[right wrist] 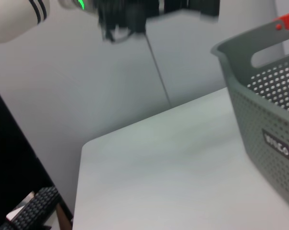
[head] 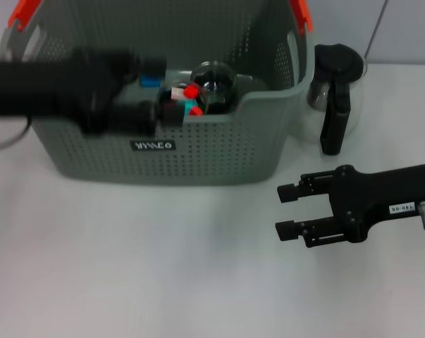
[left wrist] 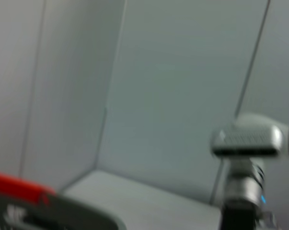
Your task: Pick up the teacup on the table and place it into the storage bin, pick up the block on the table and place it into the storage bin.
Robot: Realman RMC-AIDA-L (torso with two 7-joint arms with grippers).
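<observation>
The left pincer [head: 171, 105] is positioned over the storage bin [head: 198, 151], reaching in from the bin's left side above its front wall. Motion blur covers the arm. Its fingers are wide open, and it has hold of nothing. Small red and teal blocks [head: 189, 98] lie right at the pincer tip, inside the bin. Just beyond the tip, deeper in the bin, sits a dark rounded glass teacup [head: 213, 79].

The right pincer [head: 288, 211] hovers low over the white tabletop [head: 163, 267], well clear of the bin, off its front right corner. Its two fingers [head: 293, 191] are spread apart with nothing between them.

A glass kettle [head: 337, 84] with a black lid and handle stands on the tabletop behind the right pincer, just beside the bin's right wall.

In the right wrist view, the bin's perforated wall [right wrist: 273, 110] and its black label [right wrist: 277, 143] are visible.
</observation>
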